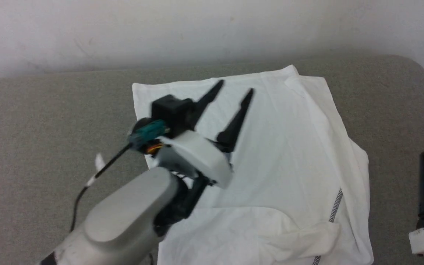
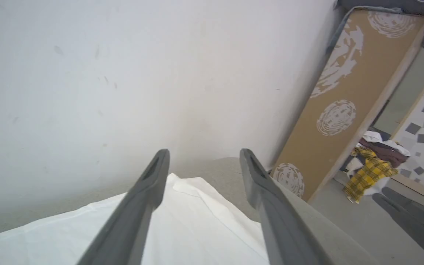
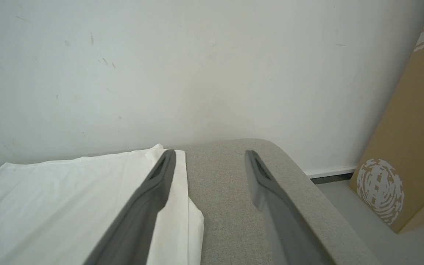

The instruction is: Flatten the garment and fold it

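Both jaws stand wide and empty. I judge the top (image 1: 289, 154) partly folded, so I'd pinch its rumpled near edge evenly, then fold flat.

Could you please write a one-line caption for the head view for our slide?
Left hand, open, poised over the partly folded white garment lying on the grey upholstered surface.
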Motion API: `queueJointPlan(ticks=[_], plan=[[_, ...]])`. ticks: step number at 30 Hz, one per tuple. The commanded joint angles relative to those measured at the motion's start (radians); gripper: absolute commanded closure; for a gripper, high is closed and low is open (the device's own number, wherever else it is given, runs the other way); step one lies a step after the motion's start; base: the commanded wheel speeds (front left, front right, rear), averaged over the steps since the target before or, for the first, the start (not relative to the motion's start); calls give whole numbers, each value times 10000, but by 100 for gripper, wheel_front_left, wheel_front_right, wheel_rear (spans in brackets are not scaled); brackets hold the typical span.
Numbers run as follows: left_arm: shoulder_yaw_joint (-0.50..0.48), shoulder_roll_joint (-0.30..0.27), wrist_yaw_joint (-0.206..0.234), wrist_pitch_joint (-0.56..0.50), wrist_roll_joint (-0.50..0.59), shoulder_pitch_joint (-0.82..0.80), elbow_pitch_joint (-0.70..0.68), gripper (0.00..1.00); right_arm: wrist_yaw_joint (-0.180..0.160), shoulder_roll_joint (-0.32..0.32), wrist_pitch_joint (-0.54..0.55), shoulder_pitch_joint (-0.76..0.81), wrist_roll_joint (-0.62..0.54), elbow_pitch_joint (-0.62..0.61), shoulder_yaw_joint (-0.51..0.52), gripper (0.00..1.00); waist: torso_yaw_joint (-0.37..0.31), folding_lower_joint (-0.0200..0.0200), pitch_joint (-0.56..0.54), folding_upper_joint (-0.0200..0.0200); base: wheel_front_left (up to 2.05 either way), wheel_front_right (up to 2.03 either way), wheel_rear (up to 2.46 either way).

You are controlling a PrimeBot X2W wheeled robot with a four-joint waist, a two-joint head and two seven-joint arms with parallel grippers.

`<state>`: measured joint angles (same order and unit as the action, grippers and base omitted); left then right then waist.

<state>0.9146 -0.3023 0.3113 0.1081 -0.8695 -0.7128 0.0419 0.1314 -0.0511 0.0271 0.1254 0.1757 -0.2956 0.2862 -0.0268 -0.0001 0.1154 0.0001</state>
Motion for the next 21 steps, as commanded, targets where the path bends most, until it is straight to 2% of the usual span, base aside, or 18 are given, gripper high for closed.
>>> queueJointPlan(ticks=[1, 4, 6, 8, 10, 12, 14, 17, 21], plan=[[-391, -763, 382, 358, 99, 662, -464, 0, -7, 9, 27, 159, -3, -45, 7, 0, 160, 1, -176, -1, 0, 0, 0], [-1263, -2236, 1488, 838, 188, 1893, -1356, 0, -7, 9, 18, 297, 52, -16, 1, 0, 195, 1, -222, -1, 0, 0, 0], [-1930, -2914, 2211, 1146, 115, 2879, -2090, 0, -7, 9, -3, 366, 113, 11, -12, 0, 227, 1, -193, -1, 0, 0, 0], [-2567, -3358, 2731, 1375, 125, 3855, -2848, 0, -7, 9, -56, 404, 188, 34, -12, 0, 301, 1, -111, -1, 0, 0, 0], [-3417, -3398, 3082, 1497, 47, 4916, -3409, 0, -7, 9, -121, 428, 274, 61, -26, 0, 397, 1, -23, -1, 0, 0, 0], [-3751, -3427, 3074, 1519, 215, 5391, -3626, 0, -7, 9, -150, 433, 321, 79, -49, 0, 433, 1, 13, -1, 0, 0, 0], [-4686, -2977, 2984, 1529, 685, 6310, -4085, 0, -7, 9, -228, 430, 379, 144, -77, 0, 504, 1, 72, -1, 0, 0, 0], [-5704, -2163, 2169, 1533, 1603, 7611, -4426, 0, -7, 9, -351, 406, 467, 265, -108, 0, 574, 1, 118, -1, 0, 0, 0], [-6754, -944, 927, 1535, 2621, 8879, -4183, 0, -7, 9, -514, 429, 565, 504, -88, 0, 683, 1, 85, -1, 0, 0, 0]])
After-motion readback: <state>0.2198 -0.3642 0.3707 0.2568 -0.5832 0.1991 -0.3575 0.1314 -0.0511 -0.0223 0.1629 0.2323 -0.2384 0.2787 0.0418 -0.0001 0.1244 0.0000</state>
